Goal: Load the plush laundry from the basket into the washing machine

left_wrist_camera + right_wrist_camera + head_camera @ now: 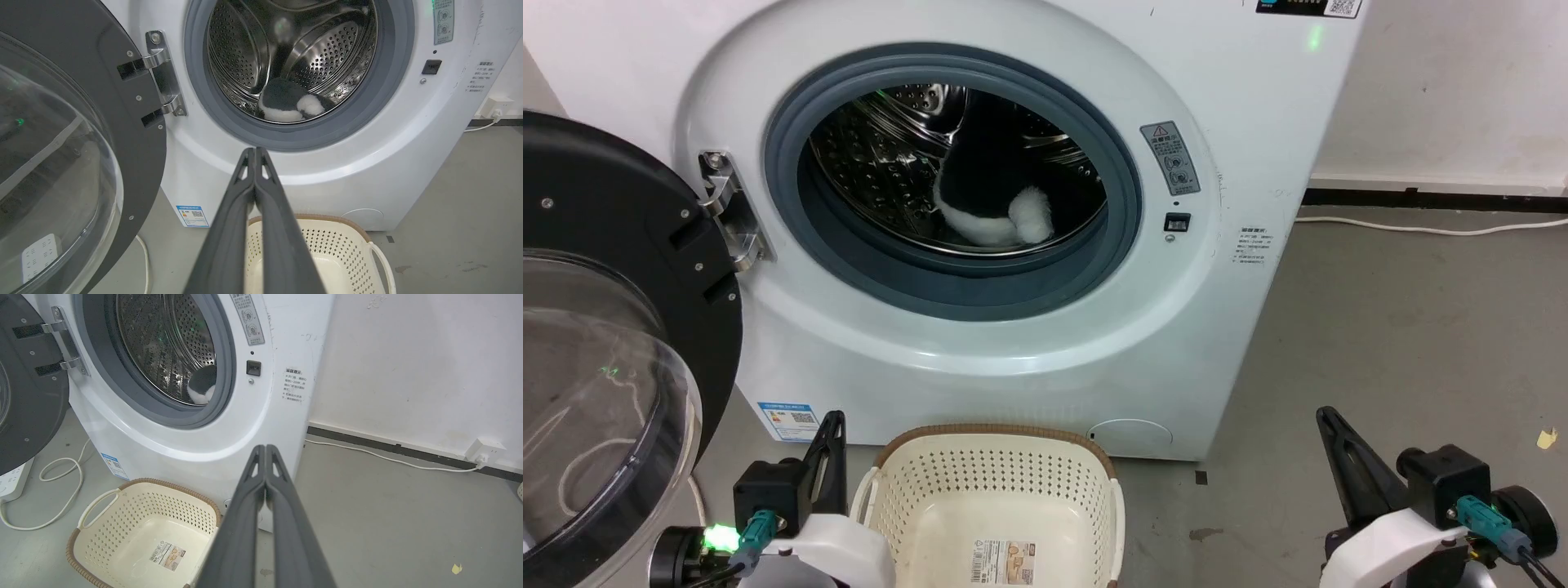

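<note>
Head view: washing machine (980, 343) takes the upper centre, its door (613, 204) swung open along the left edge, clear dome at lower left. Tight on that side. The grey rubber ring (1123, 196) frames the round opening. Open room is on the right, bare grey floor (1380, 343) from the machine's right edge to the frame edge, with a white cable (1421, 227) running along the wall base at upper right.

Basket (992, 430) sits bottom centre on the floor, just in front of the machine, label (1003, 562) showing on its bare bottom.

Plush laundry (1001, 188) lies inside the steel drum (874, 163), low in the opening and right of its centre, white parts toward the front. How deep it sits is hard to judge.

Left gripper (254, 152) at lower left beside the basket, fingers pressed together, holding nothing. Right gripper (265, 448) at lower right over bare floor, fingers also pressed together, holding nothing. Both are well below the plush and apart from it.
</note>
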`<state>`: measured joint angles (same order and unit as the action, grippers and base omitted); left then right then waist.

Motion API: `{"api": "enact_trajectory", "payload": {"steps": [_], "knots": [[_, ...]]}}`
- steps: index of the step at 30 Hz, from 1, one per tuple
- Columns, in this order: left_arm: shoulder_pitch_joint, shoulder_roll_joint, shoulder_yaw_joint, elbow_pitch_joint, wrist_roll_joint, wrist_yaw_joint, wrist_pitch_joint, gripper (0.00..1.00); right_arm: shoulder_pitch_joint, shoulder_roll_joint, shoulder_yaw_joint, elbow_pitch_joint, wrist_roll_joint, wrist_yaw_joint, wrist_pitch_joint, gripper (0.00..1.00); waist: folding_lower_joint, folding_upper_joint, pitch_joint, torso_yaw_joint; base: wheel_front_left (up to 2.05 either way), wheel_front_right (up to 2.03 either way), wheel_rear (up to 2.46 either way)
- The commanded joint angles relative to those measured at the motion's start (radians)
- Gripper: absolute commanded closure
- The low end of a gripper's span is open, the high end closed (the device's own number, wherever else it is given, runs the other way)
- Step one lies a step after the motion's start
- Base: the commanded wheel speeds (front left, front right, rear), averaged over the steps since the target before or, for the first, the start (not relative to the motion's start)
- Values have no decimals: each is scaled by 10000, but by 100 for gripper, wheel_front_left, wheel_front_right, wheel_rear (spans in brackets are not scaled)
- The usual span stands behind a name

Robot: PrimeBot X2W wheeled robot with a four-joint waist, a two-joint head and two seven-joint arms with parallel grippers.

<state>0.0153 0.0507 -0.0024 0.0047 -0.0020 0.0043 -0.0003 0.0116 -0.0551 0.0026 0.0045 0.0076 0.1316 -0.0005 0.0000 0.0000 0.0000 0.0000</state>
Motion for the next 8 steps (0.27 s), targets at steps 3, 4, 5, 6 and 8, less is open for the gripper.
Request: {"api": "enact_trajectory", "payload": {"steps": [3,4,5,6,8], "knots": [[-153,-5,24,-47,20,-43,3,100,-116,49,-26,-45,-76,-9,5,100,0,0,0,0,0,0,0],[-153,-5,24,-47,20,-43,3,100,-116,49,-26,-45,-76,-9,5,100,0,0,0,0,0,0,0],[-153,-5,24,-47,20,-43,3,100,-116,49,-26,-45,-76,-9,5,100,0,0,0,0,0,0,0],[-153,-5,24,-47,20,-43,3,100,-116,49,-26,-45,-76,-9,5,100,0,0,0,0,0,0,0],[-153,-5,24,-47,20,-43,3,100,-116,49,-26,-45,-76,-9,5,100,0,0,0,0,0,0,0]]}}
